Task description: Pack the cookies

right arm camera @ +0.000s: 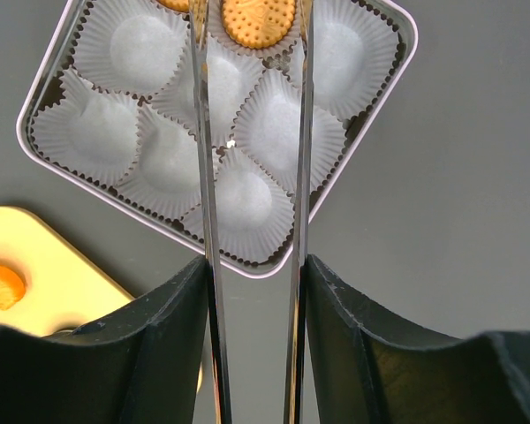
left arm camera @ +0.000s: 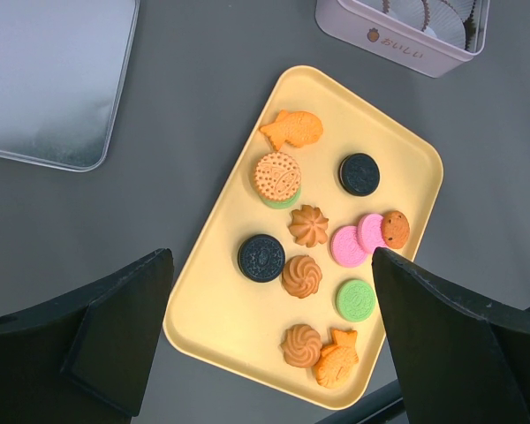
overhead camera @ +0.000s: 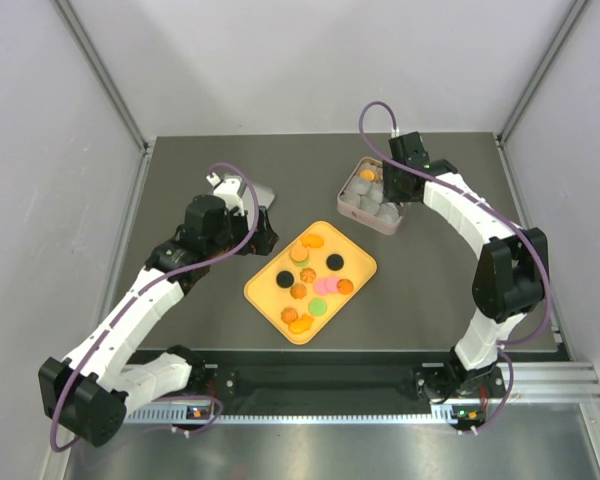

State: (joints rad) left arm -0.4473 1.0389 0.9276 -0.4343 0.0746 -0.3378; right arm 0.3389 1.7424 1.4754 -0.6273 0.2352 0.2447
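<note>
Above yellow tray (left arm camera: 221, 327) left gripper (left arm camera: 272, 261) jaws wide open and empty, most cookies (left arm camera: 309, 225) loose on tray at mid-bench, right gripper (right arm camera: 253, 35) jaws partly apart astride one orange cookie (right arm camera: 258, 22) lying in paper cup of pink tin (left arm camera: 397, 40)

Worktop (left arm camera: 203, 106): dark grey, matt. Tray (left arm camera: 221, 327): smooth satin plastic. Cookies (left arm camera: 309, 225) on the tray: moulded, relief-textured, matt. Lid (left arm camera: 53, 79) beside the tray: dull brushed metal. Tin (left arm camera: 397, 42) beyond the tray: glossy pink wall, fluted white paper cups (right arm camera: 137, 53). Right end effector (right arm camera: 252, 18): fingers (right arm camera: 205, 132) of thin, bright polished metal. Left end effector (left arm camera: 269, 265): matt black plastic.
</note>
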